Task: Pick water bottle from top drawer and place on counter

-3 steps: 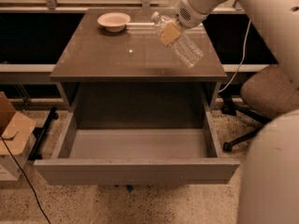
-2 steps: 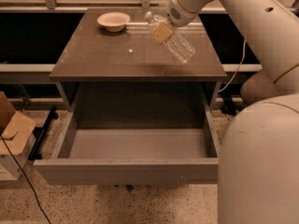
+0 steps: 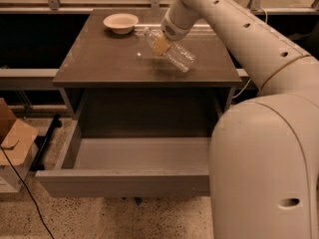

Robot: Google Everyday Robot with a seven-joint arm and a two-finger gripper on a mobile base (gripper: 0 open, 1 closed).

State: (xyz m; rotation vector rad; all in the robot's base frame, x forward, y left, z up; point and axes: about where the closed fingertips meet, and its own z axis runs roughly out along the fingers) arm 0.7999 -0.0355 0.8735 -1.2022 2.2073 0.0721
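Nearest, the robot's pale body (image 3: 264,168) filled the right side; beside it the top drawer (image 3: 124,182) stood pulled out with its pale floor bare, so the bottle was out of it; beyond, over the right half of the glossy surface (image 3: 109,63), the tool (image 3: 160,45) was clamped on the water bottle (image 3: 177,58) near its neck, holding it tilted with the base toward the front, probably for setting down; whether it touched I could not tell; a cream bowl (image 3: 120,22) sat far left; a cardboard box (image 3: 15,141) stood on the speckled floor (image 3: 149,218).
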